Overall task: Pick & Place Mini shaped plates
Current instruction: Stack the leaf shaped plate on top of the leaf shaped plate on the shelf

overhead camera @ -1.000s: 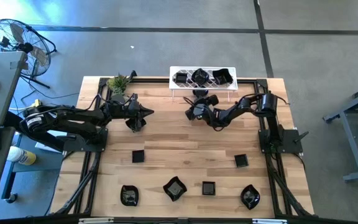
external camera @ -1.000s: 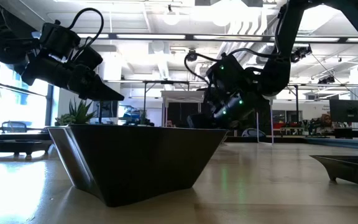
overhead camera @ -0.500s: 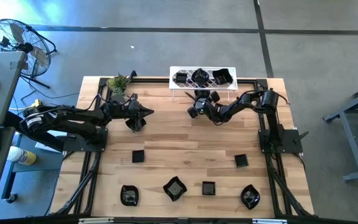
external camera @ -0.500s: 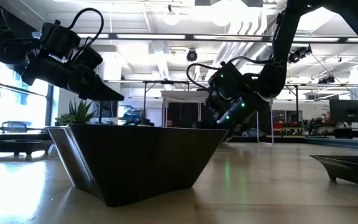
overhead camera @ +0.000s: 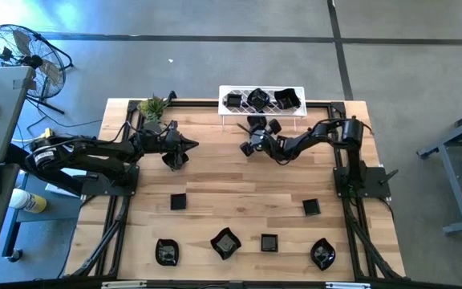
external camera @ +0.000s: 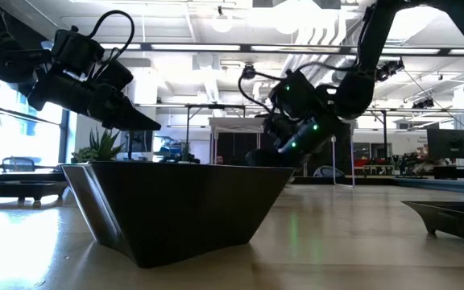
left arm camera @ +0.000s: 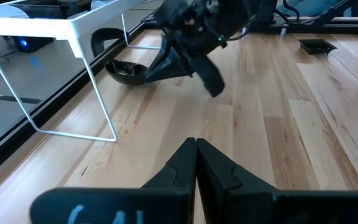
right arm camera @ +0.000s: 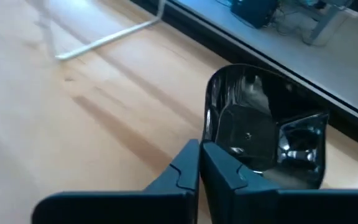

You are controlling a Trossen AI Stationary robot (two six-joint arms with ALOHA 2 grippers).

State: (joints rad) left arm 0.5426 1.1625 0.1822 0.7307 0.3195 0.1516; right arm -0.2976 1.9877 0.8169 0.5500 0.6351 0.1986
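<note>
Glossy black mini plate [right arm camera: 263, 140] is sitting upper centre by the white rack [overhead camera: 261, 100], right gripper [overhead camera: 249, 144] pressed together empty beside it, needing reopening around its rim.

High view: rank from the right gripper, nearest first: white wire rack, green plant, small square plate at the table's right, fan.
1. The white wire rack, just past the right gripper at the table's far edge.
2. The small square plate, toward the near side, on the right.
3. The green plant, at the far left corner.
4. The fan, on the floor beyond the table's left.
</note>
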